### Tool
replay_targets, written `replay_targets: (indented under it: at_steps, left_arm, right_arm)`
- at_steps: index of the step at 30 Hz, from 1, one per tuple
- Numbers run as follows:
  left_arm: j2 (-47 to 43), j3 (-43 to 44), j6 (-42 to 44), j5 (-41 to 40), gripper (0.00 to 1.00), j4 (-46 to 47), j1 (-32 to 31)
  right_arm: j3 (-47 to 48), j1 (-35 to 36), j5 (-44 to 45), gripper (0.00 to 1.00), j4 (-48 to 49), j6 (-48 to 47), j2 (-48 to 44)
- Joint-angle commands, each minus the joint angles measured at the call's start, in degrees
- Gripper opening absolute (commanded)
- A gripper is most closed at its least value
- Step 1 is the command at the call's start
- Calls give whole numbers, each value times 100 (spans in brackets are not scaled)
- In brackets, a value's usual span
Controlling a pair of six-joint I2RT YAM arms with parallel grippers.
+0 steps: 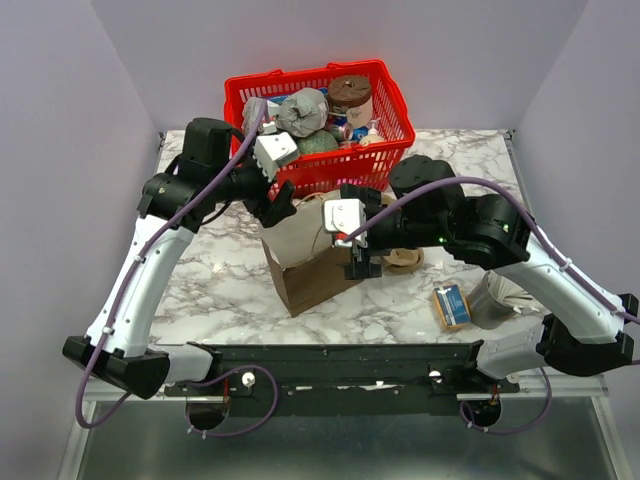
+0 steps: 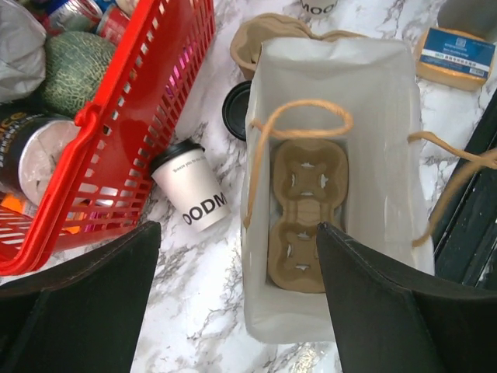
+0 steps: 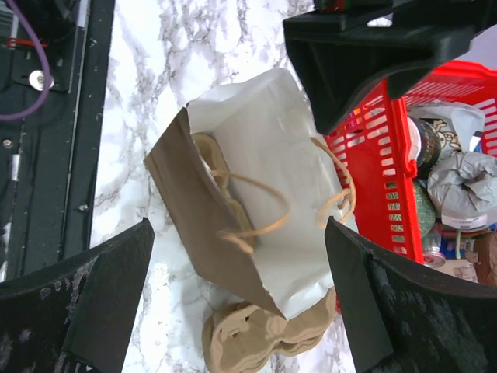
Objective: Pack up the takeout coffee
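Observation:
The takeout coffee, a white cup with a black dome lid and dark print, lies on its side on the marble between the red basket and the open paper bag. I cannot make it out in the top view. The bag is brown outside and white inside, and a cardboard cup carrier lies on its bottom. My left gripper is open and empty above the bag's near edge. My right gripper is open and empty, hovering by the bag's other side.
The red basket of groceries stands at the back. A loose black lid and a stack of cardboard carriers lie beside the bag. A blue and tan box and a grey cup stack sit at the right.

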Motion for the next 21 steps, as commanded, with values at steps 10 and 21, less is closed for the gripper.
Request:
replay_targets:
  at_steps: [10, 21]
  left_arm:
    - [529, -813, 147, 75, 63, 364, 10]
    - [-56, -645, 972, 306, 0, -331, 18]
  right_arm:
    - [-513, -19, 869, 100, 486, 82, -265]
    - [-776, -396, 1808, 100, 1161, 152, -317]
